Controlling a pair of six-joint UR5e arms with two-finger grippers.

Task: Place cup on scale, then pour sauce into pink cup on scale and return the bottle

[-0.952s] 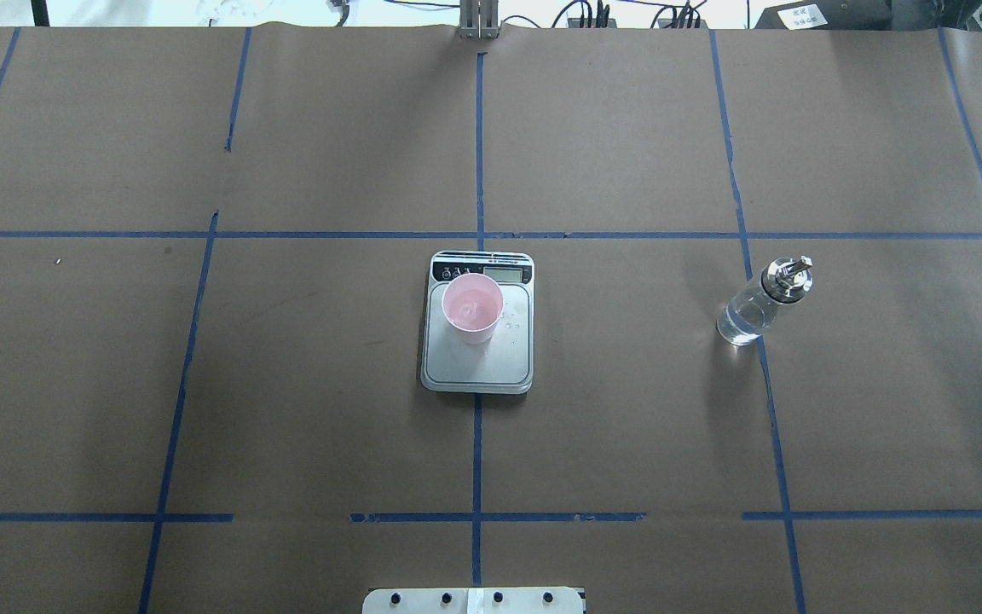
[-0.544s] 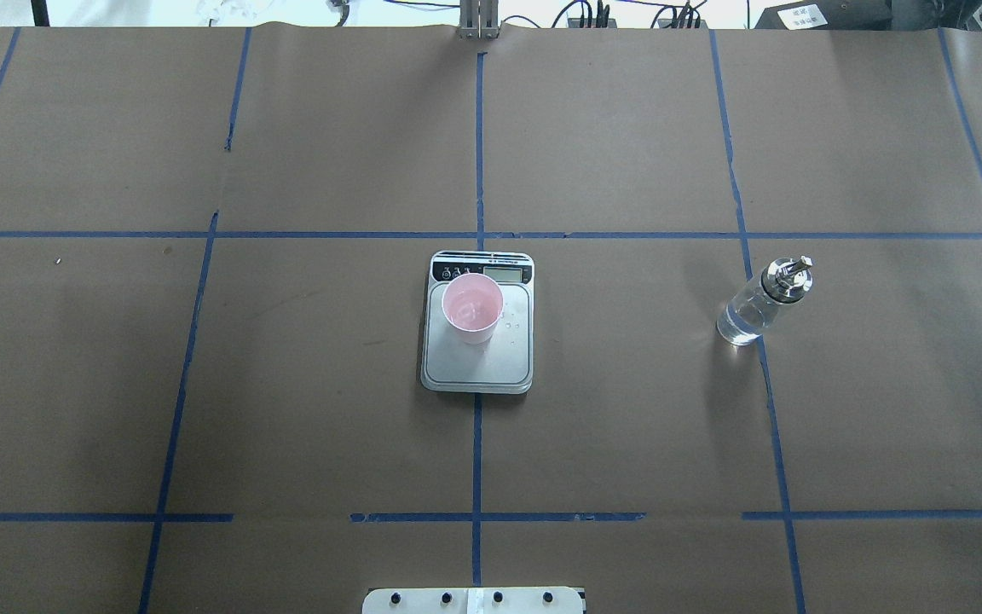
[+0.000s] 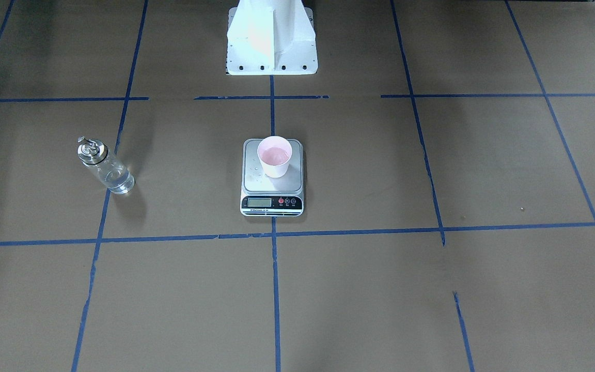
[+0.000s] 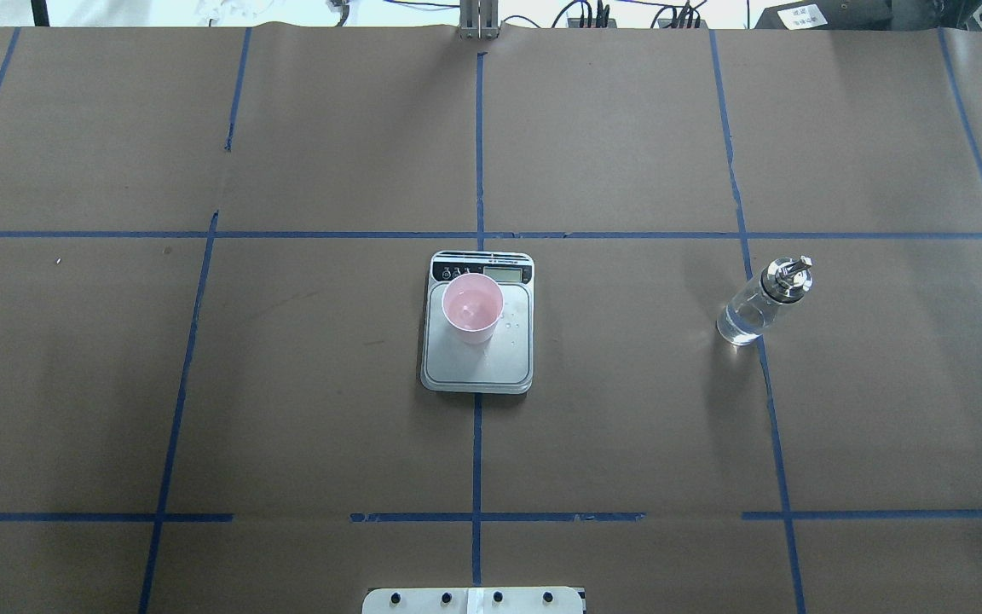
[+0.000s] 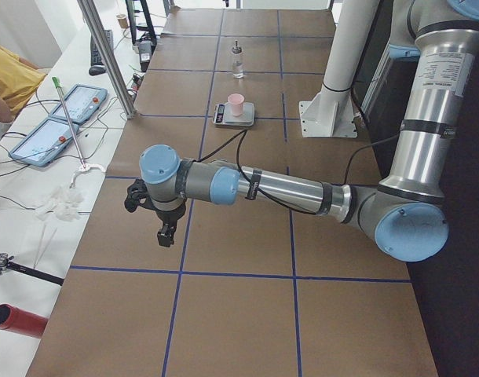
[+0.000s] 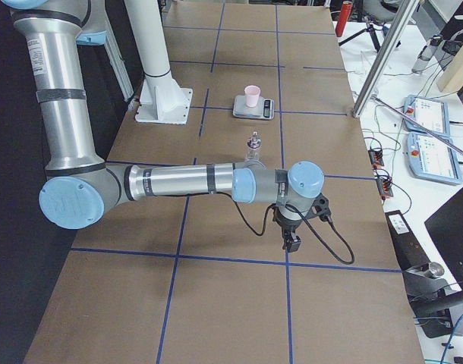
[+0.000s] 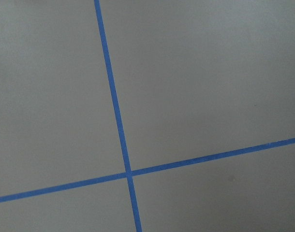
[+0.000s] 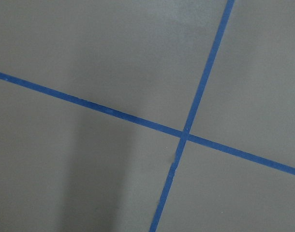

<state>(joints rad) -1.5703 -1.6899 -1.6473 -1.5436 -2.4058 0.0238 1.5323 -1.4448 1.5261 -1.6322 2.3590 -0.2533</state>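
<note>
The pink cup (image 4: 473, 307) stands upright on the scale (image 4: 478, 368) at the table's middle, toward the display end; it also shows in the front view (image 3: 275, 155). The clear bottle (image 4: 755, 305) with its silver spout stands alone on the robot's right, holding clear sauce (image 4: 738, 327) low down; it also shows in the front view (image 3: 105, 168). My left gripper (image 5: 167, 234) hangs over bare table far to the left. My right gripper (image 6: 291, 243) hangs beyond the bottle (image 6: 254, 148). Both hold nothing, and both are wide open.
Brown paper with blue tape lines (image 4: 478, 153) covers the table. The robot's white base (image 3: 271, 41) stands behind the scale. A few droplets (image 4: 512, 324) lie on the scale's platform. Tablets and cables (image 5: 67, 110) lie on the side bench.
A dark tip at the overhead view's left edge a second ago has left the view. The cup, scale and bottle have not moved.
</note>
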